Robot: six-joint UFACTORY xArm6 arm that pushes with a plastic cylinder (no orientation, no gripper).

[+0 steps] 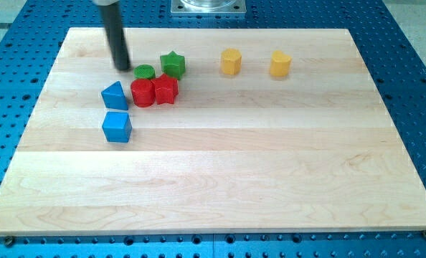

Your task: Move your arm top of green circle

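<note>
The green circle (144, 72) lies on the wooden board near the view's top left, just above a red cylinder (142, 93). My tip (122, 68) touches the board just left of the green circle, about level with it, with a small gap between them. The dark rod rises from there to the view's top edge. A green star (173, 64) sits right of the green circle. A red star (165, 89) sits below the green star, beside the red cylinder.
A blue triangle (115, 95) and a blue cube (117, 127) lie below my tip, on the left. Two yellow blocks (231, 61) (280, 64) stand at the top middle. The wooden board (220, 172) rests on a blue perforated table.
</note>
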